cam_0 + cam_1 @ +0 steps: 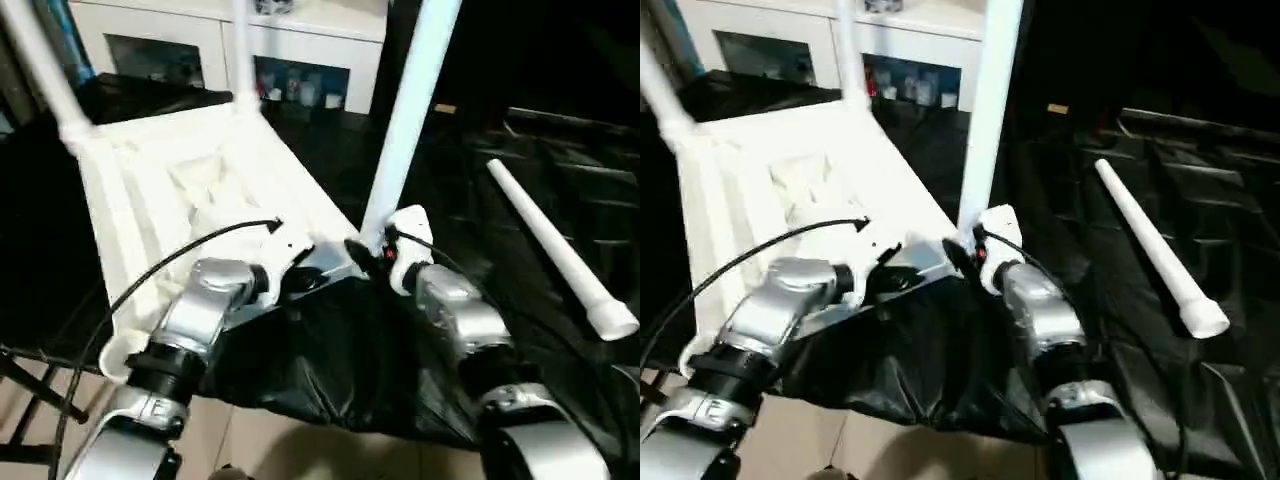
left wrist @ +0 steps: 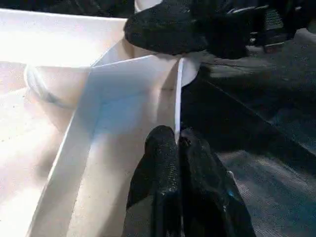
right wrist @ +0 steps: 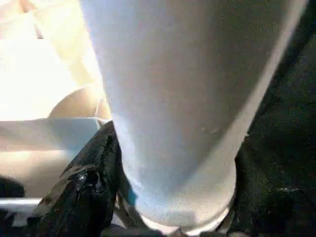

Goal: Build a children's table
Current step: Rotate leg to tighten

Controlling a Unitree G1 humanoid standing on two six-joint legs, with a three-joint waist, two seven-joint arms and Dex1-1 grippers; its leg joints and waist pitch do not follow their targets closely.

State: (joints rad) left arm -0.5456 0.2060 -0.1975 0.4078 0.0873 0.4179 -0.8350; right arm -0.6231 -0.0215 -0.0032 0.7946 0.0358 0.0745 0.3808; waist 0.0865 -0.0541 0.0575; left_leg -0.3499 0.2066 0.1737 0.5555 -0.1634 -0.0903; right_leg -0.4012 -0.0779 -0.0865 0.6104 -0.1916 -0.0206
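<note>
Three legs stand in the upturned table top (image 1: 200, 190); right pincer (image 1: 372, 252) clamps the near leg (image 1: 410, 120), left pincer (image 2: 178, 148) pinches the rim, and one loose leg (image 1: 560, 250) lies on the worktop (image 1: 560, 130).

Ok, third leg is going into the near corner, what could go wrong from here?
1. The long white tube leg leans off vertical in the right pincer; pushed now, it may jam in the socket.
2. The left pincer pinches just the thin rim of the white plastic tabletop, so the top may slip.
3. The loose fourth leg could roll on the black sheet.
</note>
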